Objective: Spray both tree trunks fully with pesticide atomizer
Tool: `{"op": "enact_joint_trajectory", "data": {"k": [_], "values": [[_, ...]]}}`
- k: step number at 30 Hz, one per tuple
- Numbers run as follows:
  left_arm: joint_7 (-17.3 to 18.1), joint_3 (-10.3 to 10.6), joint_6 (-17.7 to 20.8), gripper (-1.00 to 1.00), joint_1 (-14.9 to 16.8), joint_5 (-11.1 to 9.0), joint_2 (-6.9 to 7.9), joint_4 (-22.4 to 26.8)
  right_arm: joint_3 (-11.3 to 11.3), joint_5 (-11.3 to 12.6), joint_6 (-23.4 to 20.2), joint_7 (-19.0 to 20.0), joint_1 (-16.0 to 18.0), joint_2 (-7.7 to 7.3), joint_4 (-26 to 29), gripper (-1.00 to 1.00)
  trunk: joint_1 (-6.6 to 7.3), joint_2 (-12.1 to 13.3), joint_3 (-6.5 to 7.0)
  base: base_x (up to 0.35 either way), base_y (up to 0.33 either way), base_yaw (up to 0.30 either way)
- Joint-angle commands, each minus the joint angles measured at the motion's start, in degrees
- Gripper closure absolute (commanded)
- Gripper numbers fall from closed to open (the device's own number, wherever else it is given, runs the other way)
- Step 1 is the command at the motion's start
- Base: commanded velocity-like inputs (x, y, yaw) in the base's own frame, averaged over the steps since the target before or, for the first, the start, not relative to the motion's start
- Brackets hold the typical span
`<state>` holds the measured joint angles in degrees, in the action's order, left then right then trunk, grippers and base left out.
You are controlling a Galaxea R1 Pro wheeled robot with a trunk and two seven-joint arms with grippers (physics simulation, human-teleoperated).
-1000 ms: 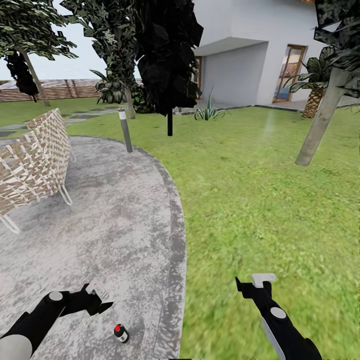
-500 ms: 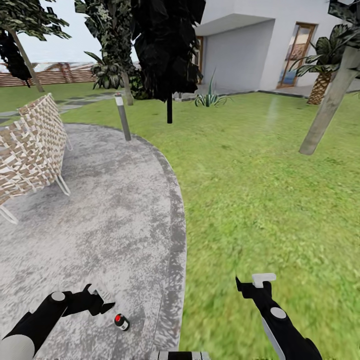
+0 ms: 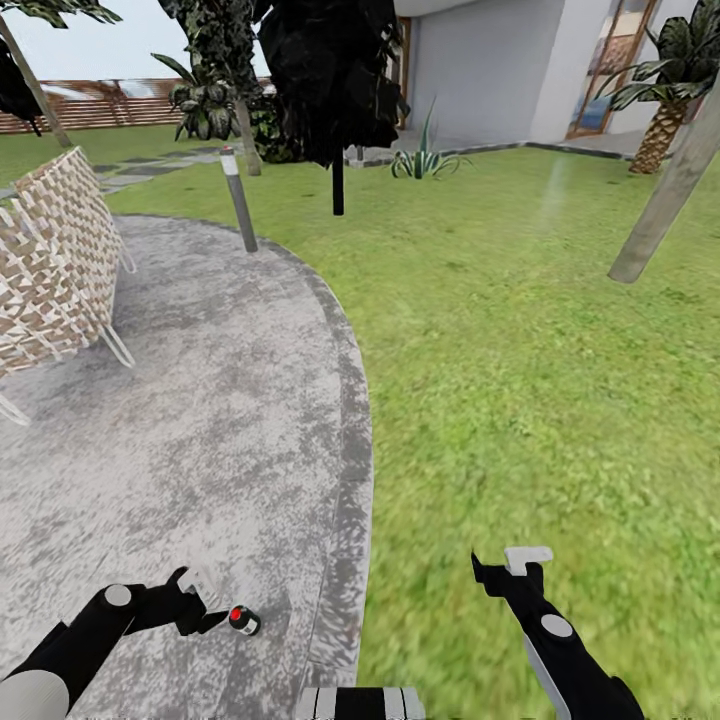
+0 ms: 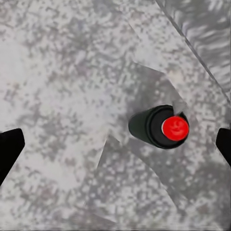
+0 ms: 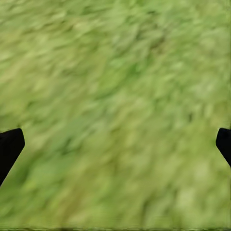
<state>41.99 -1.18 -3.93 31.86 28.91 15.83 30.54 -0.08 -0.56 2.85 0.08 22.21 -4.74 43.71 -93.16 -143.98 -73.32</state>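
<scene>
Bright, even daylight across your head view, no glare, no hot spots. Your lawn (image 3: 520, 330) goes soft and smeary toward the near edge, sharper farther off. The tree trunk (image 3: 665, 200) leans, bent by wide-angle distortion at the frame edge. On your left wrist view, angular grey shadows lie on the concrete floor (image 4: 62, 72) around the pesticide atomizer (image 4: 160, 126), which reads crisp, with the red cap vivid. Your right wrist view is blurred, the grass (image 5: 115, 106) smeared into streaks with no blade detail.
</scene>
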Motion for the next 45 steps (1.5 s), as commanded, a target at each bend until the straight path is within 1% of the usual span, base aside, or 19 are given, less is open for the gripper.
{"op": "enact_joint_trajectory", "data": {"k": [1,4,7,8,17,20,23,27,33,38,45], "values": [[0.2,-0.2,-0.5,-1.00,0.0,1.6,-0.01,0.1,0.0,-0.1,0.2,0.0,0.0,0.00,0.0,-1.00,-0.01,0.0,-0.36,0.000,0.000,0.000],[0.2,-0.2,-0.5,-1.00,0.0,3.3,-0.01,0.4,0.0,-0.1,0.1,0.0,0.0,0.00,0.0,-1.00,-0.09,-0.1,-1.30,0.000,0.000,0.000],[0.3,-0.2,-0.5,-1.00,0.0,4.5,-0.08,0.6,0.1,-0.1,0.1,0.0,0.0,0.00,0.0,-1.00,-0.16,-0.1,-2.24,0.000,0.000,0.000],[0.2,-0.2,-0.6,-1.00,0.0,4.7,-0.07,0.7,0.1,-0.1,0.1,0.0,0.0,0.00,0.0,-1.00,-0.16,-0.1,-2.33,0.000,0.000,0.000],[0.1,-0.2,-0.7,-1.00,0.4,5.3,-0.16,1.0,0.1,-0.1,0.1,0.0,0.0,0.00,0.0,-1.00,-0.16,-0.1,-2.52,0.000,0.000,0.000],[0.1,-0.2,-0.7,-1.00,0.4,6.2,-0.21,1.0,0.1,-0.1,0.2,0.0,0.0,0.00,0.0,-1.00,-0.16,-0.1,-2.52,0.000,0.000,0.000],[0.1,-0.2,-0.7,-1.00,0.4,7.4,-0.74,1.5,0.1,-0.1,0.2,0.0,0.0,0.00,0.0,-1.00,-0.16,-0.1,-2.53,0.000,0.000,0.000],[0.0,-0.3,-0.7,-1.00,0.5,7.8,-1.05,2.1,0.1,-0.1,0.2,0.0,0.0,0.00,0.0,-1.00,-0.16,-0.1,-2.68,0.000,0.000,0.000],[-0.1,-0.3,-0.9,-1.00,0.5,7.9,-1.37,2.7,0.0,-0.1,0.2,0.0,0.0,0.00,0.0,-1.00,-0.32,-0.2,-4.49,0.000,0.000,0.000],[-0.1,-0.3,-0.9,-1.00,0.5,7.9,-1.45,3.8,0.0,-0.1,0.2,0.0,0.0,0.00,0.0,-1.00,-0.45,-0.3,-6.04,0.000,0.000,0.000],[-0.1,-0.4,-1.0,-1.00,0.5,7.9,-1.42,4.0,0.1,-0.1,0.2,0.0,0.0,0.00,0.0,-1.00,-0.63,-0.4,-8.23,0.000,0.000,0.000]]}}
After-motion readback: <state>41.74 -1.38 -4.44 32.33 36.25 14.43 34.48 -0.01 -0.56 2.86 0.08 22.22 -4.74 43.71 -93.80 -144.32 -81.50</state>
